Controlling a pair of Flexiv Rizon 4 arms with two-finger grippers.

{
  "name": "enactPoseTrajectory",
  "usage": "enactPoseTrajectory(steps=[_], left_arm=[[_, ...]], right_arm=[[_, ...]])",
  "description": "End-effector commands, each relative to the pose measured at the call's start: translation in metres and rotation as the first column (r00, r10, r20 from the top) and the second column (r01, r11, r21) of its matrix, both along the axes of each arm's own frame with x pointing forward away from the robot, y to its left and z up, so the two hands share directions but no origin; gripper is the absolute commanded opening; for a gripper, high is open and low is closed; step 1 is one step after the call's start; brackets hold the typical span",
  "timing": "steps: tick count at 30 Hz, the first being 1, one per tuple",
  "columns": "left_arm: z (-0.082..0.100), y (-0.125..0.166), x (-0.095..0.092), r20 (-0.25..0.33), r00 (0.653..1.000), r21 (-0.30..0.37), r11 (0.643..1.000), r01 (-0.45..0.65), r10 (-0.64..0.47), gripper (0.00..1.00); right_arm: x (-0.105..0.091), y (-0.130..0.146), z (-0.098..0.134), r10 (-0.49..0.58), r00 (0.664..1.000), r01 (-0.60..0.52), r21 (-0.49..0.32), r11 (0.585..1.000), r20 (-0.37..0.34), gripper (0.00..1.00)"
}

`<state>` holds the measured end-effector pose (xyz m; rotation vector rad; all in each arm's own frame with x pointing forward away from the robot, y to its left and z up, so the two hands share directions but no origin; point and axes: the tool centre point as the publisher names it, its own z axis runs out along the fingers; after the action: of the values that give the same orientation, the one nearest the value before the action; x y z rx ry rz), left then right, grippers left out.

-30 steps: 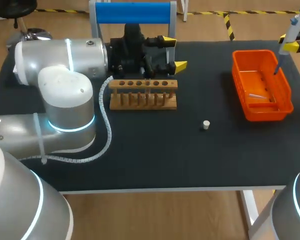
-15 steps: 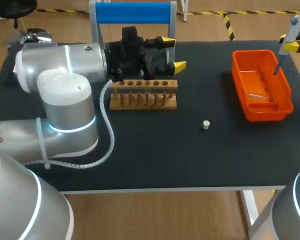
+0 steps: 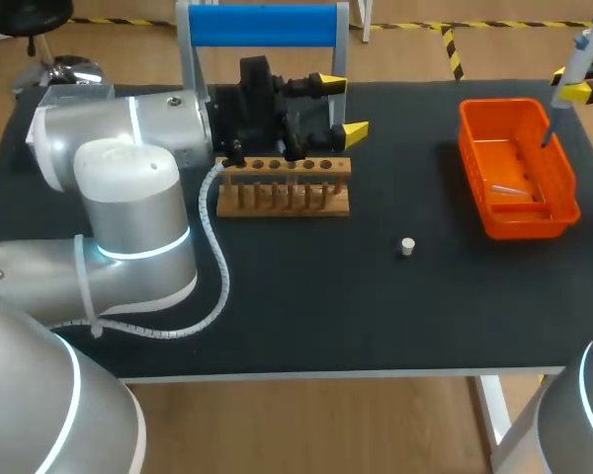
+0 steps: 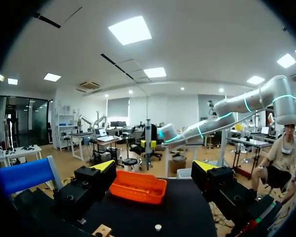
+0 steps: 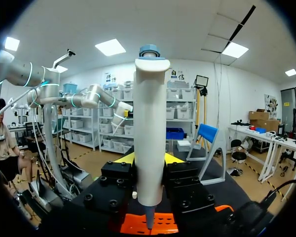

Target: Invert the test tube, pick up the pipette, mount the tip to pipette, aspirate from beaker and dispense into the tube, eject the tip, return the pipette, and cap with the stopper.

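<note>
A white pipette (image 3: pixel 576 57) with a blue top hangs upright at the table's far right, my right gripper (image 3: pixel 579 92) shut on its body. In the right wrist view the pipette (image 5: pixel 149 133) stands between the yellow-tipped fingers (image 5: pixel 122 158), its narrow lower end above the orange bin (image 5: pixel 163 224). My left gripper (image 3: pixel 342 105) is open and empty, just behind the wooden tube rack (image 3: pixel 284 185). Its own view looks across the table between the fingertips (image 4: pixel 103 165) to the orange bin (image 4: pixel 138 186). A small white stopper (image 3: pixel 407 246) lies on the mat. No test tube or beaker shows.
The orange bin (image 3: pixel 519 168) at the right holds a clear slender piece (image 3: pixel 509 190). A stand with a blue bar (image 3: pixel 267 25) rises at the back behind the rack. My left arm's big elbow (image 3: pixel 128 207) and cable cover the table's left part.
The left arm's elbow has shifted slightly to the right; its gripper has stayed behind the rack. The right arm and pipette have not moved.
</note>
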<state>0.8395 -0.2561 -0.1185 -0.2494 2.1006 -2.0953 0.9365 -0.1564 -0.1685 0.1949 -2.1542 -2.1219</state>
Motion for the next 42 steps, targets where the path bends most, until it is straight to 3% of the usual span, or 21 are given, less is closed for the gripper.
enactPoseTrajectory(steps=[1,9,13,18,26,42], left_arm=[[-0.002,-0.001,-0.001,0.003,1.000,-0.008,1.000,-0.005,0.005,1.00],[-0.002,-0.001,-0.001,0.003,1.000,-0.008,1.000,-0.005,0.005,1.00],[-0.002,-0.001,-0.001,0.003,1.000,-0.008,1.000,-0.005,0.005,1.00],[-0.002,-0.001,-0.001,0.003,1.000,-0.008,1.000,-0.005,0.005,1.00],[-0.002,-0.001,-0.001,0.003,1.000,-0.008,1.000,-0.005,0.005,1.00],[-0.002,-0.001,-0.001,0.003,1.000,-0.008,1.000,-0.005,0.005,1.00]], right_arm=[[0.002,-0.001,0.001,0.005,1.000,-0.005,-0.002,1.000,0.000,0.00],[-0.002,0.008,0.002,-0.017,1.000,0.017,-0.013,1.000,0.005,0.00],[-0.008,0.032,0.007,-0.046,0.999,0.046,-0.032,0.998,0.014,0.00],[-0.016,0.068,0.011,-0.073,0.997,0.073,0.001,0.997,0.026,0.00],[-0.030,0.131,0.012,-0.044,0.998,0.044,0.005,0.999,0.042,0.00],[-0.052,0.214,0.006,-0.036,0.998,0.035,0.029,0.999,0.054,0.00]])
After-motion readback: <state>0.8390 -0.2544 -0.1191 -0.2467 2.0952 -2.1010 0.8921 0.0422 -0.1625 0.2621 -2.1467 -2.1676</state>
